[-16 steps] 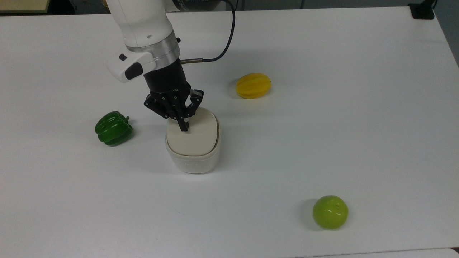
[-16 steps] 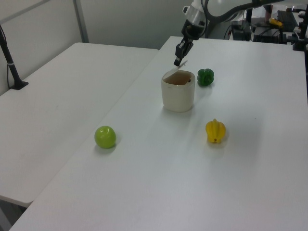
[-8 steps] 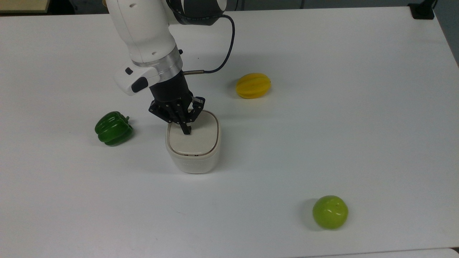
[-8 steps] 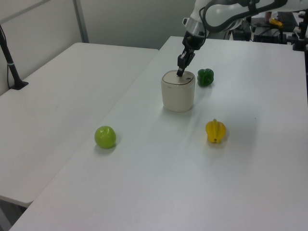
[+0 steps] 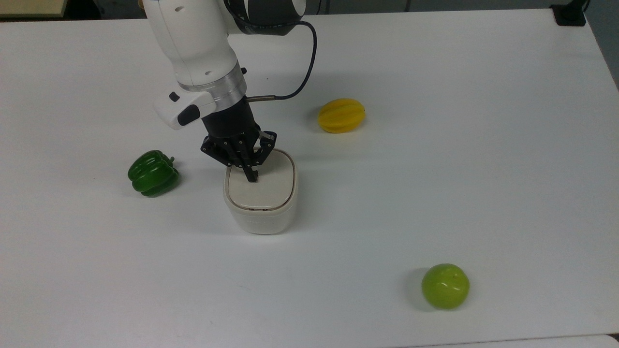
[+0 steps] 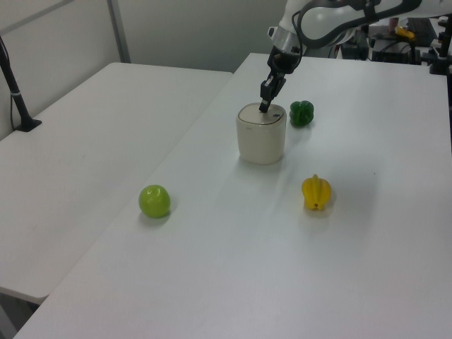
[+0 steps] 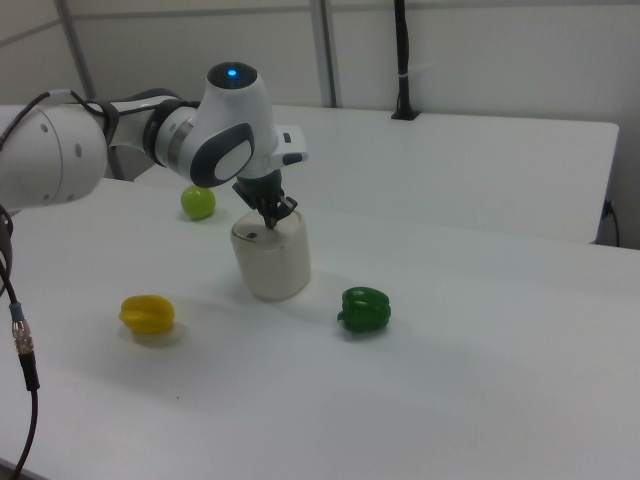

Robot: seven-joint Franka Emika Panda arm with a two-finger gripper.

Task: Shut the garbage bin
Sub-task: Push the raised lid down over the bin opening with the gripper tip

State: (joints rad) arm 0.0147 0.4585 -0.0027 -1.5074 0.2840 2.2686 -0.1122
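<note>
While the lid (image 5: 263, 186) is pressed flat by the gripper (image 5: 251, 177), fingers together, the garbage bin (image 5: 261, 220) could be tipped if pushed harder.

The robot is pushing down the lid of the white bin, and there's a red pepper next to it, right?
Almost. The pepper is green, not red, as the top view shows. The rest holds: the gripper presses on the lid of the white bin, and the pepper lies on the table beside it.
</note>
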